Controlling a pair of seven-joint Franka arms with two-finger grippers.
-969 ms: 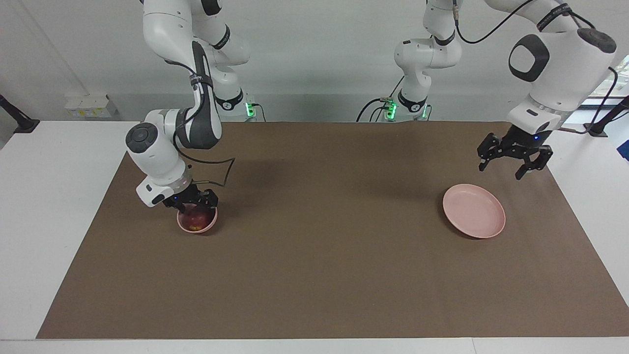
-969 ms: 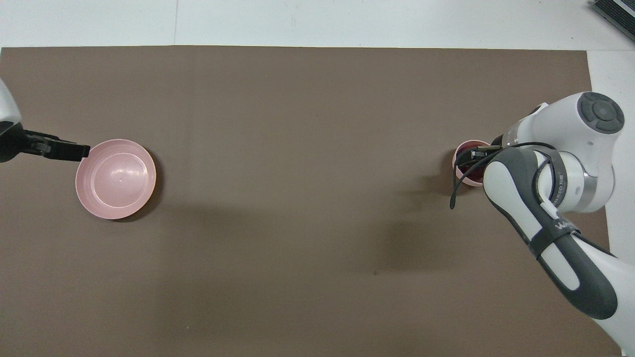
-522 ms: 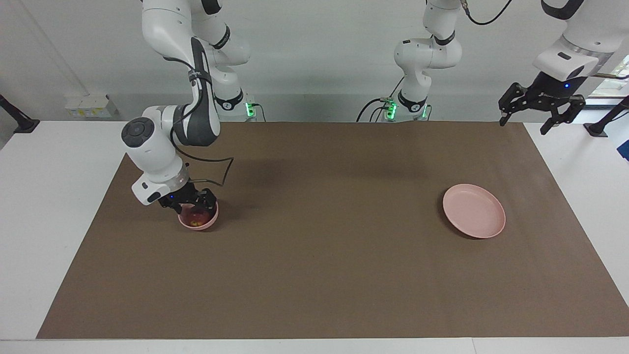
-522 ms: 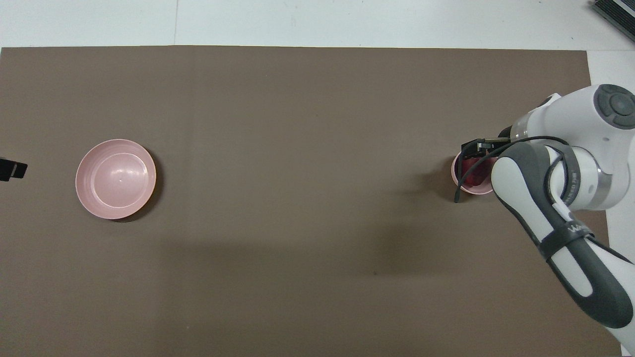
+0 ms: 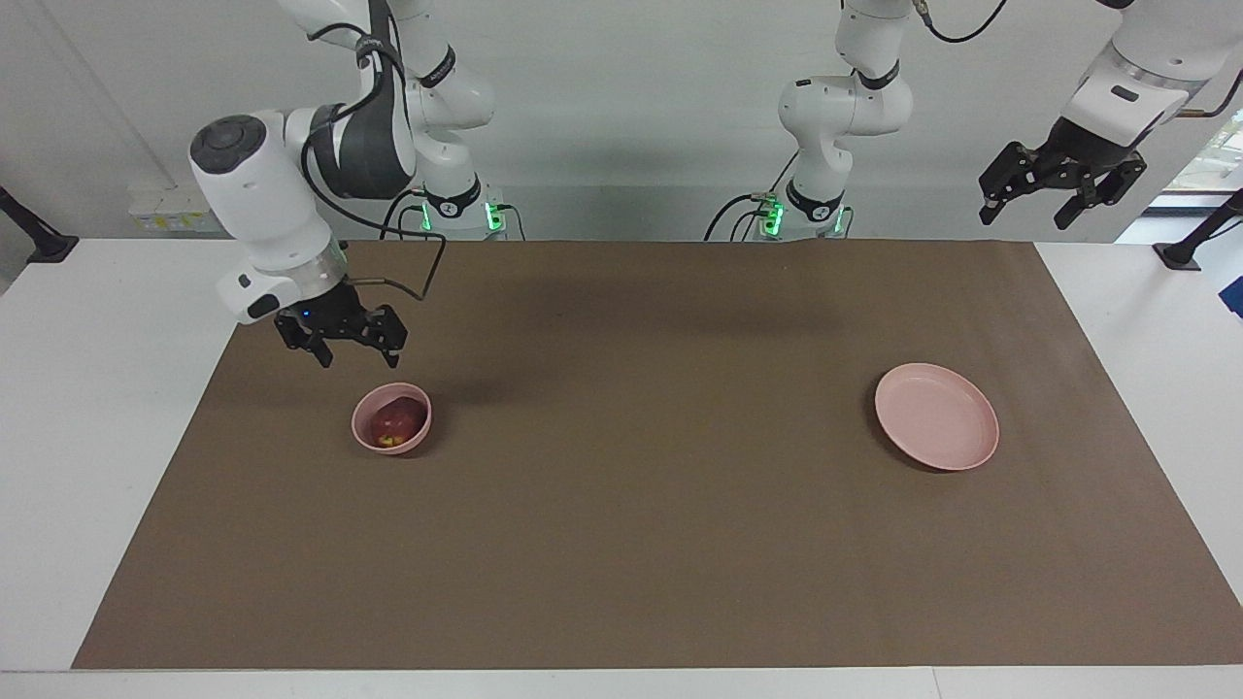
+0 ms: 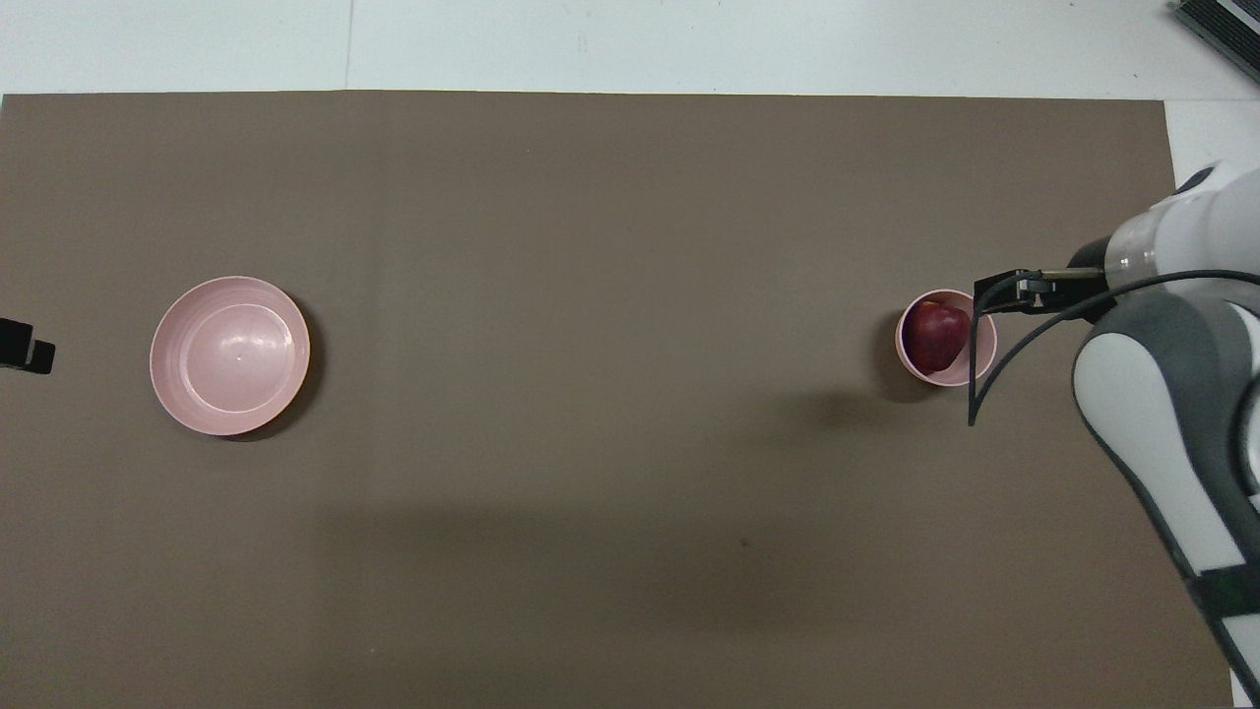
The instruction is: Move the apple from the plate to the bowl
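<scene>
The dark red apple (image 5: 393, 421) lies in the small deep pink bowl (image 5: 410, 445) toward the right arm's end of the mat; apple (image 6: 935, 335) and bowl (image 6: 904, 351) also show in the overhead view. The wide flat pink plate (image 5: 937, 417) sits bare toward the left arm's end, and also shows in the overhead view (image 6: 229, 354). My right gripper (image 5: 357, 359) is open and holds nothing, up in the air over the bowl's edge; its tip shows in the overhead view (image 6: 999, 293). My left gripper (image 5: 1027, 209) is open and holds nothing, raised high over the table's left-arm end.
A brown mat (image 5: 641, 544) covers most of the white table (image 5: 97, 388). A black cable (image 6: 975, 384) hangs from the right arm beside the bowl. The tip of my left gripper (image 6: 25, 345) shows at the overhead view's edge.
My right gripper has let go of the apple and risen off the bowl, leaving the apple in it. My left gripper has lifted away from the plate to a high spot.
</scene>
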